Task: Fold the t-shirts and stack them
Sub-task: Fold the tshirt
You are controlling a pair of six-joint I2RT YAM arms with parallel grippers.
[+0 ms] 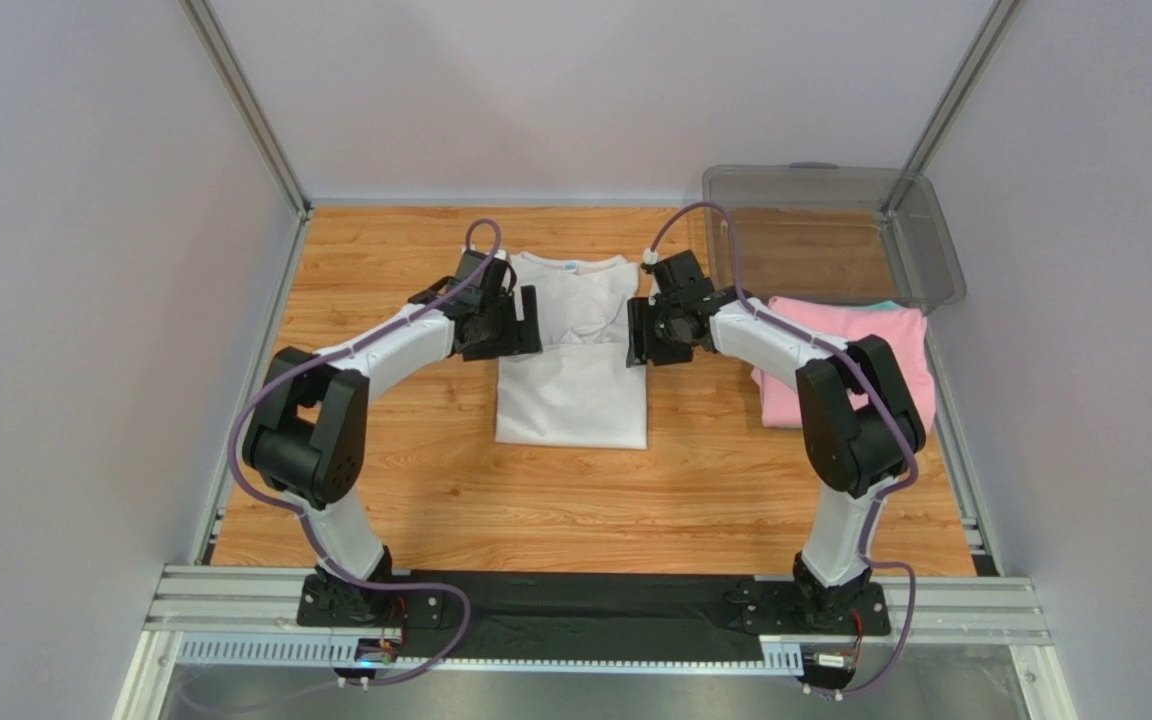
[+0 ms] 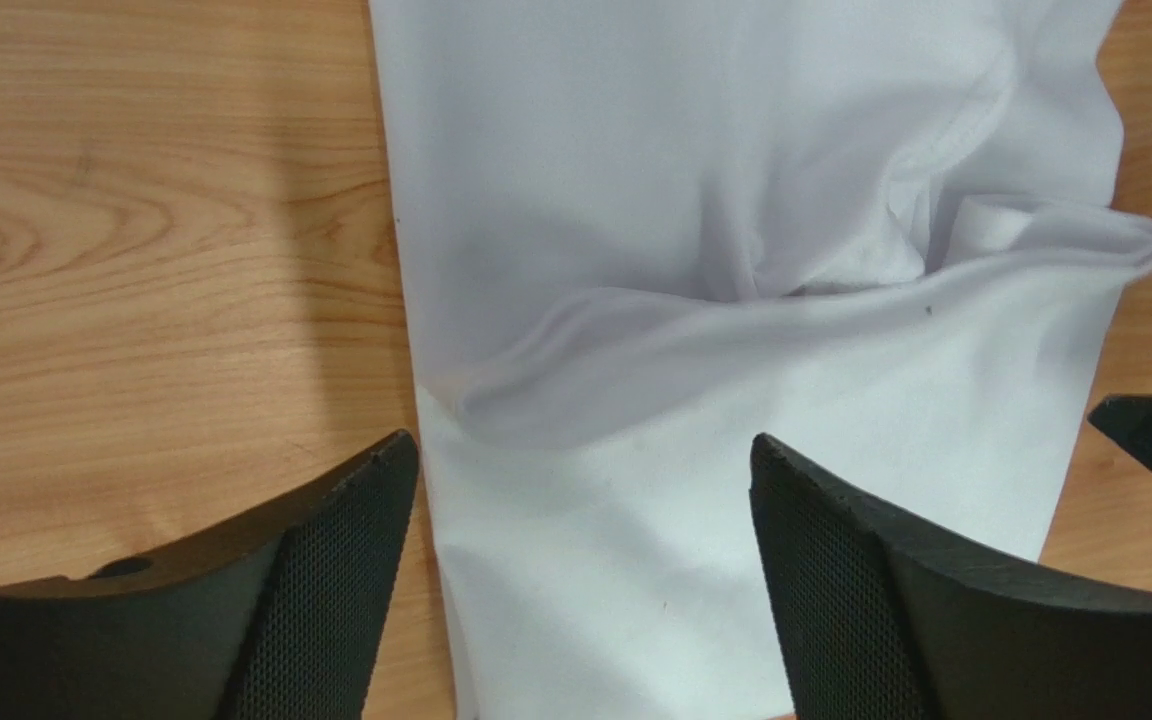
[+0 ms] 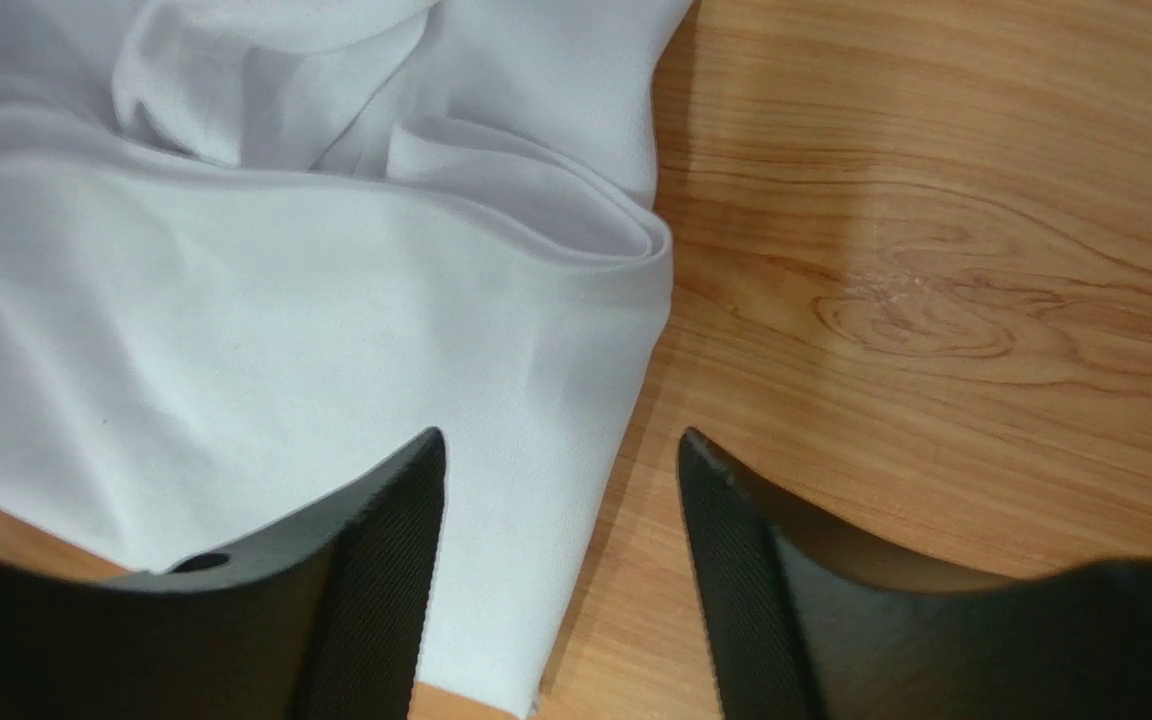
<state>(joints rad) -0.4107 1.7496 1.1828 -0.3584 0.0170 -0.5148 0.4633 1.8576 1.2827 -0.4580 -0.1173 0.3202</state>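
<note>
the white t-shirt (image 1: pixel 573 368) is lying near the middle of the wooden table (image 1: pixel 387 480), folded into a narrow upright rectangle with its collar and small blue tag (image 1: pixel 579 263) pointing toward the far edge. its upper half is bunching into soft ridges, and a raised fold is running across the cloth in both wrist views (image 2: pixel 778 323) (image 3: pixel 312 195). the left gripper (image 1: pixel 515 323) is hanging over the shirt's left edge, its jaws spread wide with nothing between them. in its own camera (image 2: pixel 579 450) one finger is sitting over bare wood and the other over white cloth. the right gripper (image 1: pixel 642 330) is hanging over the shirt's right edge, jaws likewise spread and holding nothing. in its view (image 3: pixel 560 438) one finger is showing above cloth and the other above wood. whether any fingertip is touching the fabric is impossible to tell. off to the right, the pink t-shirt (image 1: pixel 905 342) is lying folded, partly behind the right arm, with a thin teal edge (image 1: pixel 875 305) peeking out along its far side. just beyond it a clear plastic bin (image 1: pixel 838 225) is sitting at the far right corner.
</note>
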